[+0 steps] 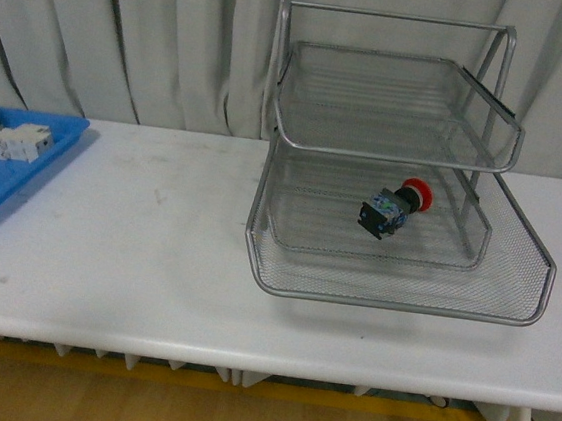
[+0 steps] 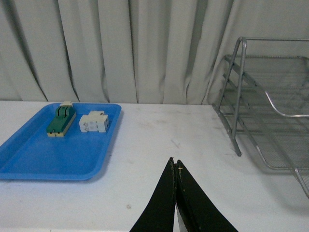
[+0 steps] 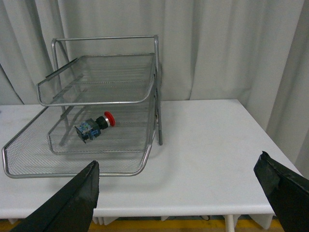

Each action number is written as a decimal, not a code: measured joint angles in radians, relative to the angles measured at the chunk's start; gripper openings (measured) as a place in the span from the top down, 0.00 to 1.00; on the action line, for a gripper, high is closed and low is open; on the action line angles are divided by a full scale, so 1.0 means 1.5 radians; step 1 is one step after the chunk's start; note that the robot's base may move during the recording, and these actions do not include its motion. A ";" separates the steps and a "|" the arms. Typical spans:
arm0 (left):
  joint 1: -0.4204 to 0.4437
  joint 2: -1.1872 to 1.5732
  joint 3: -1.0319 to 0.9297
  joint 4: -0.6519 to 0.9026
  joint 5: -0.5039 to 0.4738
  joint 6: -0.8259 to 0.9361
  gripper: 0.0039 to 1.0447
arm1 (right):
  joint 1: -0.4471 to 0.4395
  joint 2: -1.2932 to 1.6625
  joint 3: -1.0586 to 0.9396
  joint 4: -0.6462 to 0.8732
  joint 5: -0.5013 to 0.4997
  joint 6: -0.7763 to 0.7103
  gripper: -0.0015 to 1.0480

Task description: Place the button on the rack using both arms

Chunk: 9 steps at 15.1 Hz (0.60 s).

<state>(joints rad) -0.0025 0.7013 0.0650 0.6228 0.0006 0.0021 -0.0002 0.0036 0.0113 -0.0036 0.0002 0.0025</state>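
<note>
The button (image 1: 395, 208), red-capped with a dark bluish body, lies on its side in a lower tray of the silver wire rack (image 1: 393, 293). The right wrist view shows the same button (image 3: 95, 126) inside the rack (image 3: 77, 171). Neither arm appears in the front view. My left gripper (image 2: 174, 163) is shut with nothing in it, above bare table between the blue tray and the rack's corner (image 2: 236, 140). My right gripper (image 3: 176, 176) is open wide and empty, back from the table's front edge, to the right of the rack.
A blue plastic tray (image 1: 12, 187) at the table's left end holds a white blocky component (image 2: 94, 122) and a green-and-beige switch (image 2: 61, 120). Grey curtains hang behind the white table (image 1: 135, 256). The rack's upper tray (image 1: 392, 112) overhangs the button.
</note>
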 joint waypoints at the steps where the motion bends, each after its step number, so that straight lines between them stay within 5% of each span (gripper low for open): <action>1: 0.000 -0.020 -0.006 -0.015 0.000 0.000 0.99 | 0.000 0.000 0.000 0.000 0.000 0.000 0.06; 9: 0.000 -0.173 -0.037 -0.124 -0.001 0.000 0.99 | 0.000 0.000 0.000 0.000 0.000 0.000 0.06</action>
<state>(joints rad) -0.0021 0.4412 0.0090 0.4362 -0.0002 0.0025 -0.0002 0.0036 0.0113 -0.0036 0.0002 0.0025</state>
